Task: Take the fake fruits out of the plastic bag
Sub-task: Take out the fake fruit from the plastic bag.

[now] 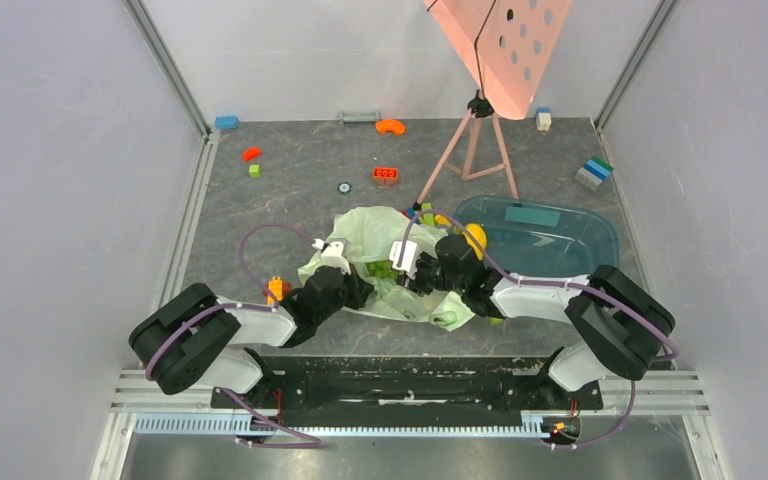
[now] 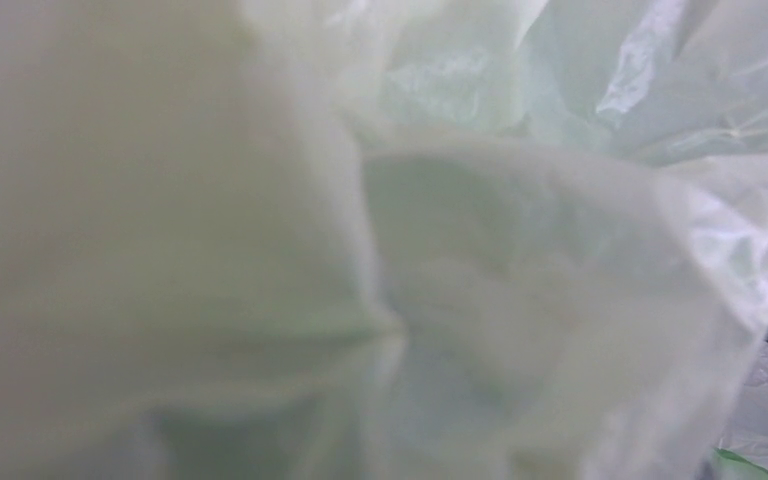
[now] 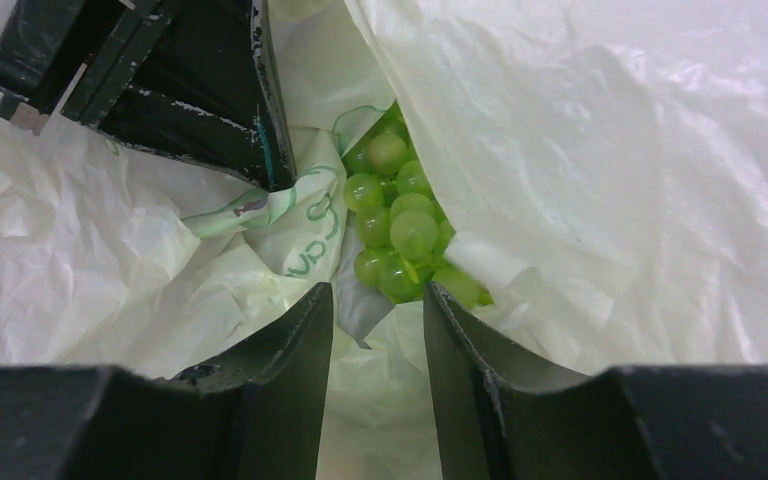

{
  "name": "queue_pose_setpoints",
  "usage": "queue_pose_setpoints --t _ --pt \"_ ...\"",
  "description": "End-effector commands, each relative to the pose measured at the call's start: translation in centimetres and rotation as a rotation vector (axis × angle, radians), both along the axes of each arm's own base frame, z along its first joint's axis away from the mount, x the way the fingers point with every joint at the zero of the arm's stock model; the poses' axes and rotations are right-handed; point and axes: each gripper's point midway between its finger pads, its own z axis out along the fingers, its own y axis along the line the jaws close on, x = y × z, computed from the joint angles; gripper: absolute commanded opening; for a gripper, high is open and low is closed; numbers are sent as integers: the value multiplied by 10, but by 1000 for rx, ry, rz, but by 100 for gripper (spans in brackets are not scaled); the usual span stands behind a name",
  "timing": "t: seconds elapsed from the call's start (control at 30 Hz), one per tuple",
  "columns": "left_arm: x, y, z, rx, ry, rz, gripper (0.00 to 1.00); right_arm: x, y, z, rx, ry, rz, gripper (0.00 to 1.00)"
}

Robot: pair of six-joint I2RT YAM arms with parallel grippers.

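Note:
The pale-green plastic bag [image 1: 375,232] lies crumpled between my two arms. It fills the left wrist view [image 2: 460,250] and hides that gripper's fingers there. A bumpy green grape cluster [image 3: 395,225] lies in the bag's mouth and shows faintly from above [image 1: 380,268]. My right gripper [image 3: 378,290] is open with a narrow gap; bag film lies between its fingers, and the grapes sit just past its tips. My left gripper [image 3: 260,150] looks pinched on the bag's edge beside the grapes. A yellow fruit [image 1: 475,237] sits by my right wrist, near the tray.
A teal-blue tray [image 1: 570,240] stands right of the bag. A pink tripod [image 1: 475,150] with a perforated panel stands behind it. Loose bricks lie at the back: red [image 1: 385,175], orange [image 1: 391,126], blue [image 1: 226,122]. An orange brick [image 1: 277,288] sits by my left arm.

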Motion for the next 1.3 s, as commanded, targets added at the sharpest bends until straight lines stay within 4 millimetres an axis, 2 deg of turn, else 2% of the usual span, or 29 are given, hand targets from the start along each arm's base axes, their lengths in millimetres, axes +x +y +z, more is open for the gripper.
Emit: queue_pose_setpoints --t 0.0,0.4,0.9,1.13,1.27 --pt "8 -7 13 -10 -62 -15 2 11 5 15 68 -55 -13 41" --pt "9 -7 12 -9 -62 -9 2 16 10 6 61 -12 -11 37" --pt "9 -6 12 -8 -61 -2 2 24 16 9 94 14 -34 33" --pt "9 -5 12 -8 -61 0 2 28 16 8 102 31 -59 26" --pt "9 -5 11 -7 -60 0 2 30 17 7 104 46 -67 17"
